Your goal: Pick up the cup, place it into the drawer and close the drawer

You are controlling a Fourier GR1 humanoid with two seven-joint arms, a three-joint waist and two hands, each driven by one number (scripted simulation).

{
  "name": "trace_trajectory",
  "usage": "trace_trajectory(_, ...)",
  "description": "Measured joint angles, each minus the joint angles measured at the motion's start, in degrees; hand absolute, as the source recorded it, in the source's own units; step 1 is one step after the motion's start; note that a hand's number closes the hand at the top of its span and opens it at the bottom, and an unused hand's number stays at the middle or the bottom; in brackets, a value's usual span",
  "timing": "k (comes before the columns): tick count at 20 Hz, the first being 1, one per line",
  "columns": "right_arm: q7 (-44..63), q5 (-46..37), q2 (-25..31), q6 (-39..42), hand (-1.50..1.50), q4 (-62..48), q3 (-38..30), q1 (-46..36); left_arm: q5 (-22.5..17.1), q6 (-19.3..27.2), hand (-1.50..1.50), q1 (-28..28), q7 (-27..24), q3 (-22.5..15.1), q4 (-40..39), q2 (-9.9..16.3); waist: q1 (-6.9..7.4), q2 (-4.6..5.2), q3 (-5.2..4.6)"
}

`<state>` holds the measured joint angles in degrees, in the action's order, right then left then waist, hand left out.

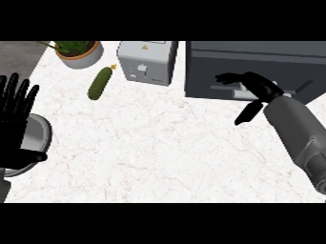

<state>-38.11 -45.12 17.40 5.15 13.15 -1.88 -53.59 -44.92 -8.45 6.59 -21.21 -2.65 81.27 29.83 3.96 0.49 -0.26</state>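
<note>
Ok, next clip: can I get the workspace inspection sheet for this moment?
Surface: white marble counter.
Job's things: dark grey drawer unit at back right; cup not seen.
Clutter: cucumber, toaster, potted plant, metal bowl partly behind the left hand.
Hands: left hand open, fingers up, at left edge; right hand at the drawer front, fingers curled.
Cables: nothing seen.
Surroundings: grey floor at upper left.

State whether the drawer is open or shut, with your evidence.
Shut, it seems: the drawer front lies flush with the cabinet, no inside showing. The right hand is at its front.
</note>
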Motion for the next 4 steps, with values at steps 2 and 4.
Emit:
trace_trajectory(2, -0.44, -0.02, 0.13, 0.20, -1.50, -0.99, -0.22, -0.44, 0.23, -0.14, -1.50, 0.21, -0.15, -0.03, -0.22, -0.26, 0.10, -0.04, -0.05)
trace_trajectory(4, -1.23, -0.15, 0.24, 0.29, -1.50, -1.75, -0.30, -0.77, 0.83, -0.03, -1.50, 0.49, -0.48, -0.12, -0.93, -0.66, 0.10, -0.02, -0.06)
